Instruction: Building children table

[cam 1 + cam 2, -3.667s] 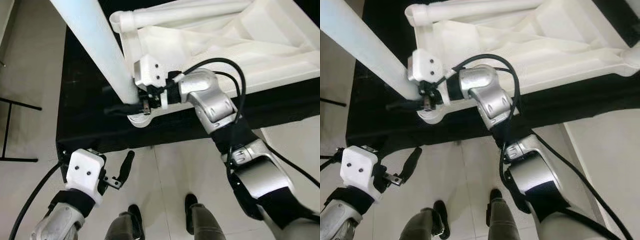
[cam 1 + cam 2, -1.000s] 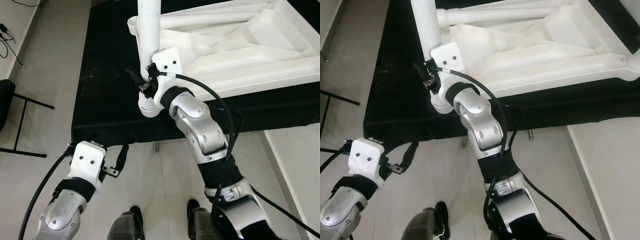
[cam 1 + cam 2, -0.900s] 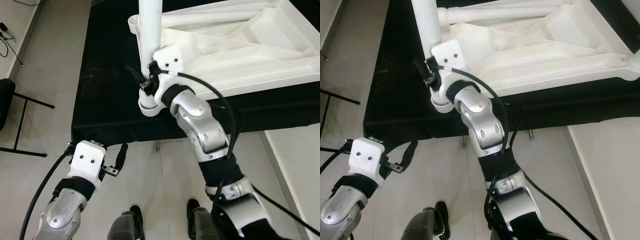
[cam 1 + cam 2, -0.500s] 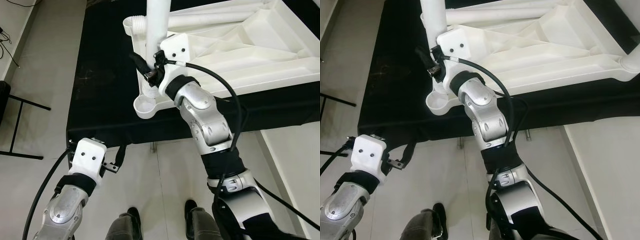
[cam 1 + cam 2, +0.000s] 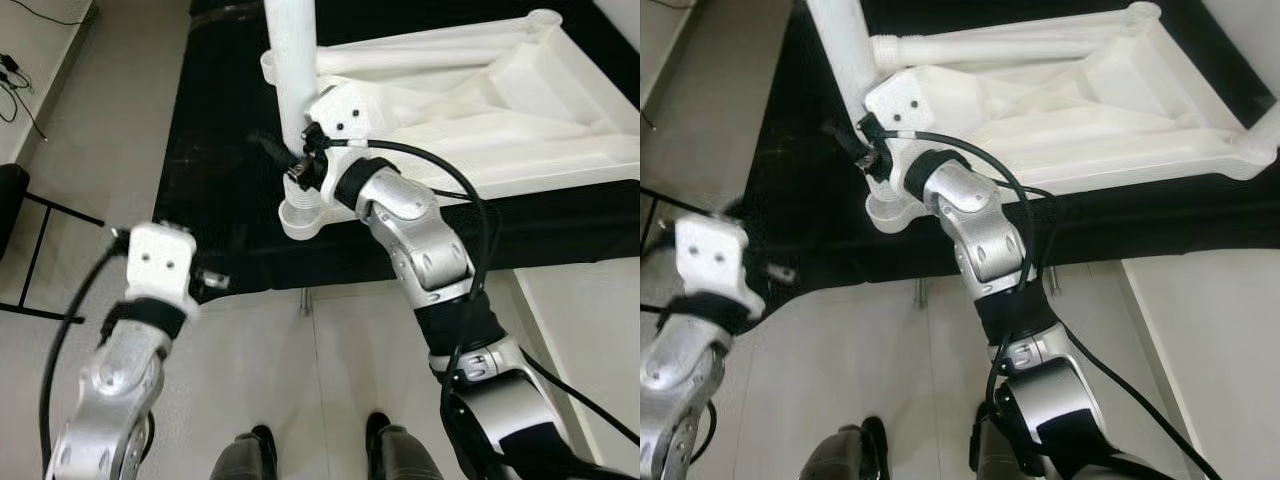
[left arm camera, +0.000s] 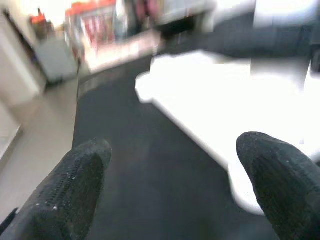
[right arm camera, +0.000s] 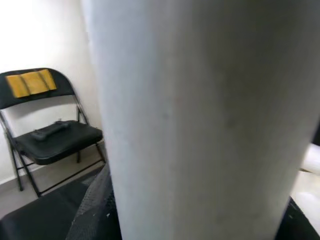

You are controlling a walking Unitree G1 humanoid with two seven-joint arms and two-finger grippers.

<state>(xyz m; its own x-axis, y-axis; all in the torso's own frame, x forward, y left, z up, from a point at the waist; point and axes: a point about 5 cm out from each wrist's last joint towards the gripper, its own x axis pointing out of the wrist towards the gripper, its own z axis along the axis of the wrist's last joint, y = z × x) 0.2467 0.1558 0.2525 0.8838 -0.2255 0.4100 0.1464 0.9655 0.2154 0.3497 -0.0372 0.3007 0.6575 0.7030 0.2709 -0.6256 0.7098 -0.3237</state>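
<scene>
One white table leg [image 5: 293, 90] stands upright in the corner socket [image 5: 301, 217] of the overturned white plastic tabletop [image 5: 520, 140], which lies underside up on a black-covered work surface [image 5: 215, 160]. We see the right gripper [image 5: 292, 168] clamped around the leg just above the socket, its black fingers pinching the tube; in the right wrist view the leg [image 7: 205, 115] stands directly against the lens. A second leg [image 5: 1010, 45] lies flat along the far edge of the tabletop. The left gripper [image 6: 172, 195] hovers at the near edge of the black surface, its two padded fingers [image 6: 75, 185] spread wide with nothing between them, the tabletop's pale corner [image 6: 210, 95] beyond. We can read no brand, label or writing on any part. A black folding chair [image 7: 50, 135] with a yellow patch on its backrest stands by the wall, and a person's feet [image 5: 260, 450] rest on pale floor tiles [image 5: 300, 360].
</scene>
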